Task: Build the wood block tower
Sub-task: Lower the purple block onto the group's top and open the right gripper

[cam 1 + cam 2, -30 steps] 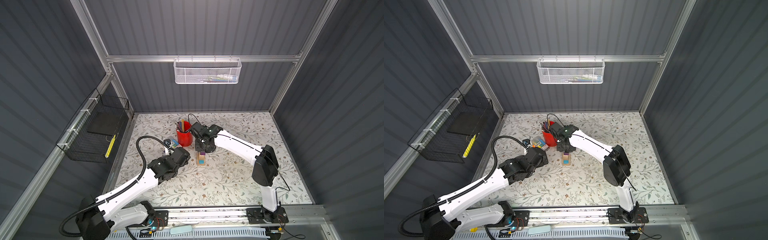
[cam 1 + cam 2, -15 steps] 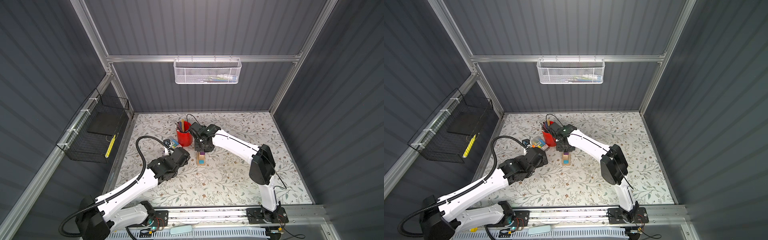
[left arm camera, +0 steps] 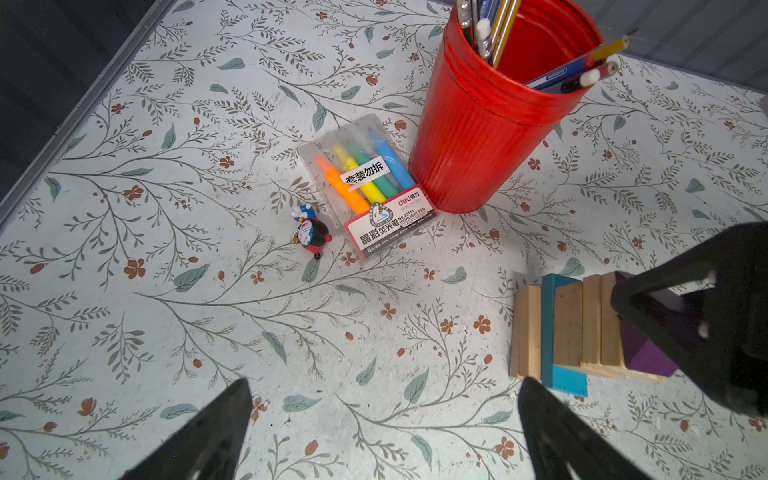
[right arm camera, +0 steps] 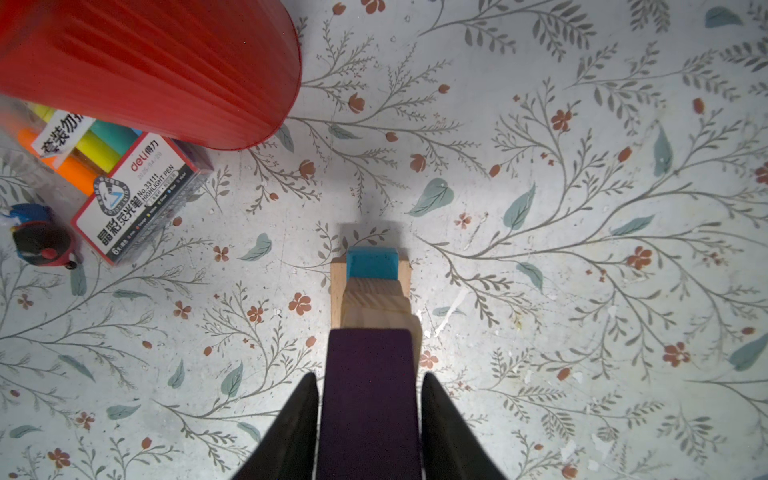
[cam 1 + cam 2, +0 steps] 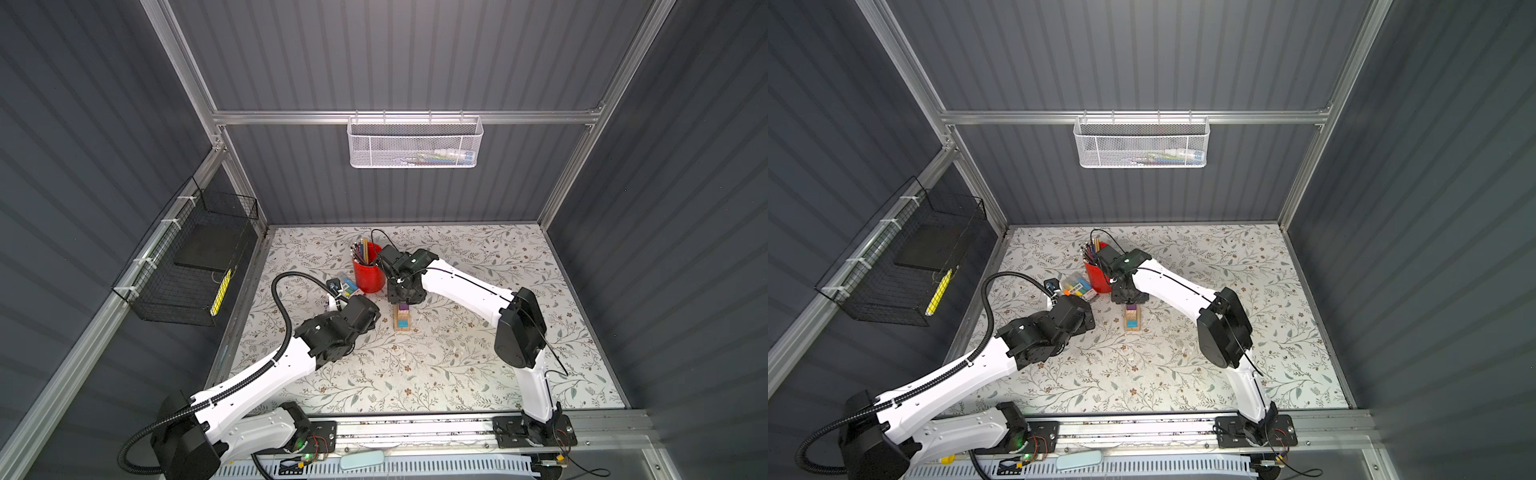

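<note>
Hardest to read first: in both top views the right arm parks its black wrist over the far end of the tower, so its jaws never show from above. The brick count is also lost to the steep angle. From the right wrist camera the purple block covers most of the stack, and the red cup runs off the frame edge.

Around the action, the floral table fills the lower half of both top views. The red cup, stuffed with pencils, stands just above centre with the right wrist crowded in beside it. The marker pack lies against the cup's base, and a small toy figure sits just beside the pack.

The tower stands at centre frame, just below the cup and apart from it. The purple block is on top, with tan bricks under it and the blue block low in the stack. The right gripper straddles the purple block, one finger on each flank. There seems to be a thin sliver of table between finger and block, but I cannot tell whether it presses or stands free. The left gripper is spread wide and holds nothing, with the tower near it, off to one side and not touching.
</note>
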